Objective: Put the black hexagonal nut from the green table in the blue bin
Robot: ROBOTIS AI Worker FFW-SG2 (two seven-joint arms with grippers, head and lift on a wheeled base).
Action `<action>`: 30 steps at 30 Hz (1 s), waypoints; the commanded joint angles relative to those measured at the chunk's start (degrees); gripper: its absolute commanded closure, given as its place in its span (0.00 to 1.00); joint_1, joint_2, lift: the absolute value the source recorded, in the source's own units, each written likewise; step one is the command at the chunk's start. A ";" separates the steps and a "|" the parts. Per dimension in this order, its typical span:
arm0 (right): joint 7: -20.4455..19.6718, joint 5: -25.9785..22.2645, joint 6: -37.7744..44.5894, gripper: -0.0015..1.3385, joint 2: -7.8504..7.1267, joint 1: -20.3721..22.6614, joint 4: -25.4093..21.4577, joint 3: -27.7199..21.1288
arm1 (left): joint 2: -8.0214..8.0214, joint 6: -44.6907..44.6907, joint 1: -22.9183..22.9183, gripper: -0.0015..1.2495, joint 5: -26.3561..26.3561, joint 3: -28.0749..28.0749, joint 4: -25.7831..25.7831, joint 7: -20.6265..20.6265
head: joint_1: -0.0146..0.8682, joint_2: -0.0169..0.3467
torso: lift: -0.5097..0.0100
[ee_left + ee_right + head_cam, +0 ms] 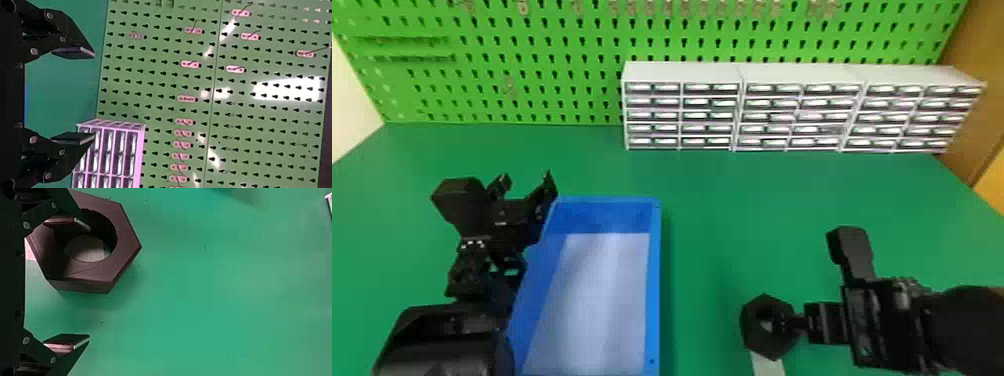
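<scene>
In the head view, the left tool (527, 181) is hanging by the blue bin (653, 280), fingers spread; the right tool (824, 322) is hovering at the black hexagonal nut (754, 327), which is lying on the green counter (712, 210). Drawer units (682, 72) are standing before a pegboard (542, 55). The left wrist view is showing parted fingers (74, 52), gripping nothing. In the right wrist view, fingers (66, 340) are gaping wide, one overlapping the nut's hole; contact I cannot tell.

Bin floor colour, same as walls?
No, floor pale greyish blue, walls strong blue; head view best.
</scene>
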 commanded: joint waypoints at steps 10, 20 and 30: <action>0.00 0.26 0.17 0.54 0.42 0.21 0.57 -0.82 | -0.15 0.01 -0.18 0.41 0.00 0.02 0.00 0.00 | 0.79 0.19 | 0.79; 0.00 0.70 0.17 0.69 0.06 0.13 0.57 -0.30 | -0.15 0.01 -0.18 0.41 0.00 -0.06 0.09 0.00 | 0.79 0.19 | 0.79; 0.00 -0.70 0.17 0.74 -0.02 0.48 -0.05 -0.91 | -0.15 -0.08 -0.09 0.41 0.00 0.11 0.09 0.00 | 0.79 0.19 | 0.79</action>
